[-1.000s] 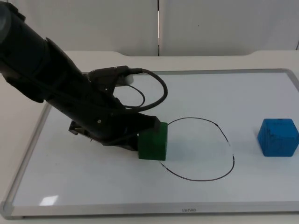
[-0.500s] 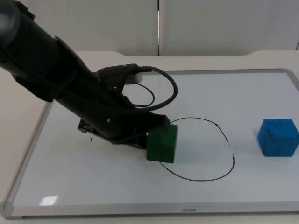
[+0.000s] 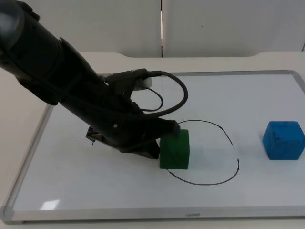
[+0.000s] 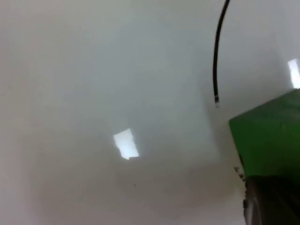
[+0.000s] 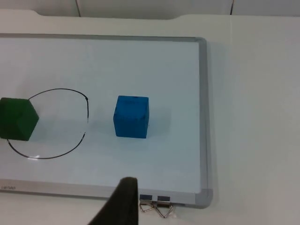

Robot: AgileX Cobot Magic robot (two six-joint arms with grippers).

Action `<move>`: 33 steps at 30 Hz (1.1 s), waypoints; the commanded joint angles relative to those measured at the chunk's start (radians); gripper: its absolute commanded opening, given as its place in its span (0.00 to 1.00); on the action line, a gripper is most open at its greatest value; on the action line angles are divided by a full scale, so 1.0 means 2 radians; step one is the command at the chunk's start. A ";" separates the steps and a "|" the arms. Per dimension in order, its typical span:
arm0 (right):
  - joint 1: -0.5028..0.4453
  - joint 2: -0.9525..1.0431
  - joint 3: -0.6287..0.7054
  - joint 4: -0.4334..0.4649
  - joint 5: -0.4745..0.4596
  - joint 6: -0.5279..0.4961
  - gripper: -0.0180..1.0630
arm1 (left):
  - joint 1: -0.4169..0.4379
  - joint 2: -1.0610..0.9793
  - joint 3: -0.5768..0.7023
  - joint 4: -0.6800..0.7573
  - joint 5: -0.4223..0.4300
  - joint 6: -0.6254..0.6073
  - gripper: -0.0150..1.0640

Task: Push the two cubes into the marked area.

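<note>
Our left claw [image 3: 159,151], whose grip we cannot tell, has pushed the green cube [image 3: 174,150] farther onto the black ring [image 3: 237,164], while the blue cube [image 3: 283,140] still waits.

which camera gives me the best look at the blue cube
The right wrist view: the blue cube sits whole and central, clear of the drawn black circle. The top view shows the cube at the picture's edge.

Tiny unreadable print on whiteboard frame [image 3: 192,214]

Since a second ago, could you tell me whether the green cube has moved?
Yes: the green cube has slid rightward across the drawn outline, toward the blue cube.
</note>
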 commanded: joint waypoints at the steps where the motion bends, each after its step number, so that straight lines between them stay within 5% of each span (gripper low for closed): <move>1: -0.002 -0.002 0.003 -0.001 -0.003 0.000 0.99 | -0.003 -0.001 -0.001 -0.009 0.010 -0.003 0.01; 27: -0.001 -0.002 0.003 -0.001 -0.003 0.000 0.99 | -0.039 -0.001 -0.011 -0.016 -0.041 0.002 0.01; 33: 0.033 -0.002 0.003 -0.001 -0.003 0.000 0.99 | -0.034 -0.005 -0.011 0.016 -0.042 0.005 0.01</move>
